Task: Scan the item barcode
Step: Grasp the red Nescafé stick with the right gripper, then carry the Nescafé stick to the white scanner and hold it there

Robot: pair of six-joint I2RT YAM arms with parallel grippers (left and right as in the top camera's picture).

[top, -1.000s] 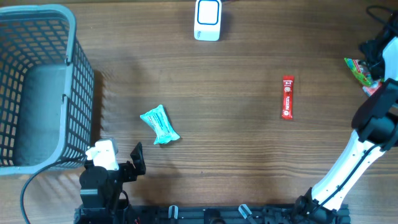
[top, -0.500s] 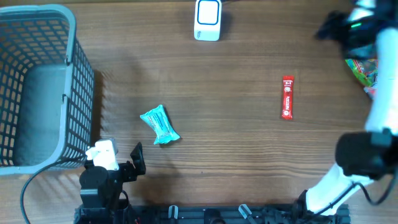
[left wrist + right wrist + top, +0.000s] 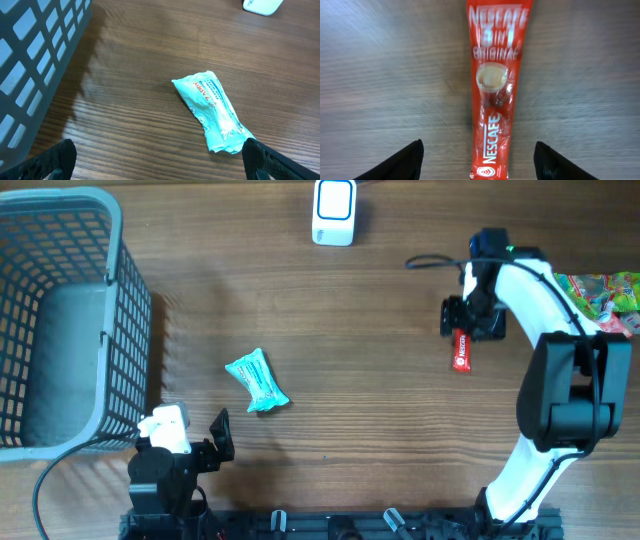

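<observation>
The red coffee sachet (image 3: 495, 100) lies flat on the surface (image 3: 380, 75), its end between the parted fingers of the right end effector (image 3: 480, 162). We judge that so thin a packet may slip free or crumple when pinched, hiding its barcode from the scanner (image 3: 334, 212).

A red coffee stick (image 3: 495, 90) lies flat, printed face up, right of centre in the overhead view. A white scanner (image 3: 334, 210) sits at top centre.

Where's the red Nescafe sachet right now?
In the overhead view the red Nescafe sachet lies flat right of centre, under the open right gripper, which straddles it; the white scanner sits up-left of it.
</observation>
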